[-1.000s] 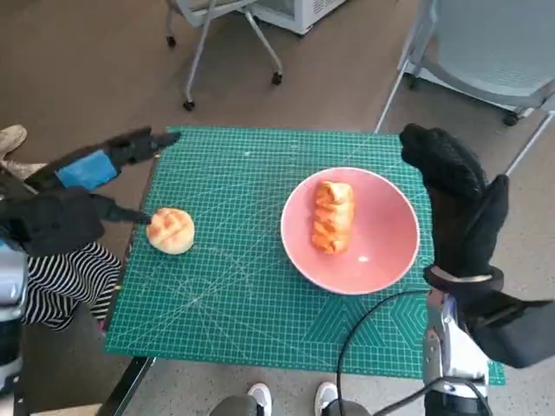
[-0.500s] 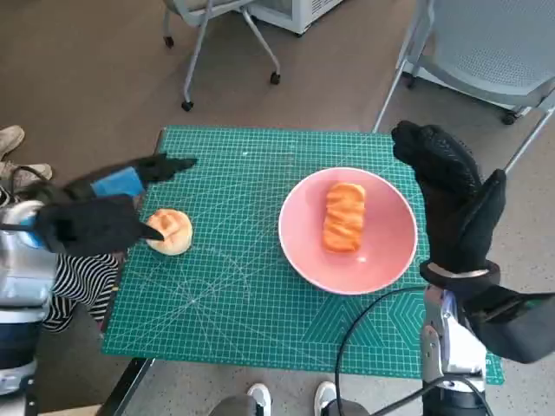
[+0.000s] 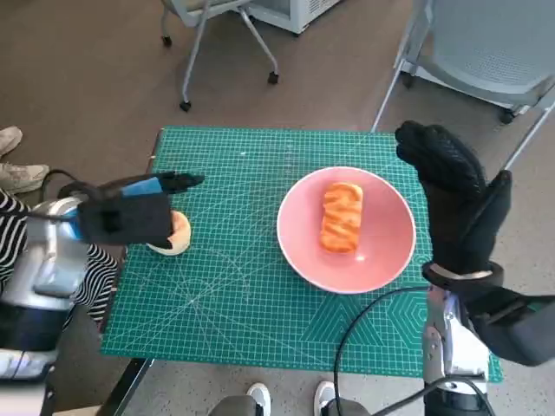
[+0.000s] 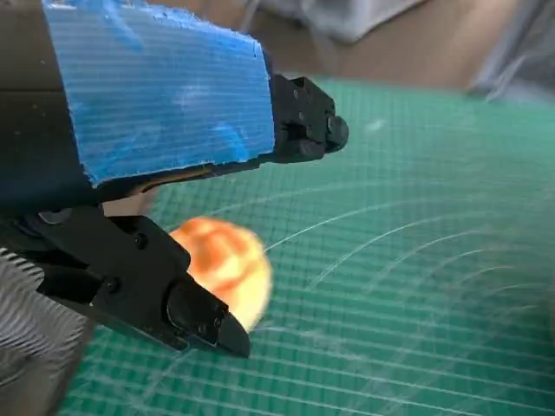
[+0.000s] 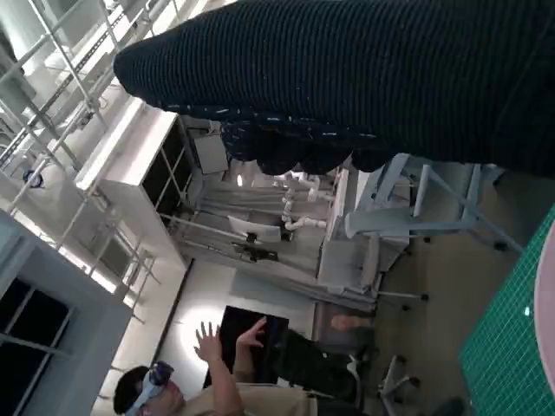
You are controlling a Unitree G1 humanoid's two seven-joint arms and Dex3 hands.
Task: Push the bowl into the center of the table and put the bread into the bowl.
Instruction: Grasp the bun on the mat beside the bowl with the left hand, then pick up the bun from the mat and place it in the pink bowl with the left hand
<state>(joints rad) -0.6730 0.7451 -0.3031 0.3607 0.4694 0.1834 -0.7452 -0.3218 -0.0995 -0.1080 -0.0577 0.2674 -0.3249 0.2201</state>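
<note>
A pink bowl (image 3: 381, 260) sits right of the middle of the green cutting mat (image 3: 234, 286), with a long glazed bread roll (image 3: 340, 217) lying in it. A round bun (image 3: 178, 236) lies near the mat's left edge, also seen in the left wrist view as an orange bun (image 4: 225, 264). My left hand (image 3: 139, 212) hovers over the bun with fingers apart, holding nothing; its fingers (image 4: 186, 308) flank the bun. My right hand (image 3: 455, 204) stands upright and open just beside the bowl's right rim.
Chair legs on castors (image 3: 225, 52) stand beyond the mat's far edge, and a grey chair (image 3: 486, 43) at the far right. Striped cloth (image 3: 26, 260) and a shoe (image 3: 22, 178) show at the left. A black cable (image 3: 364, 338) crosses the mat's near right. A person (image 5: 208, 381) appears in the right wrist view.
My left hand has moved lower over the round bun, now covering part of it. The bowl and right hand have barely shifted.
</note>
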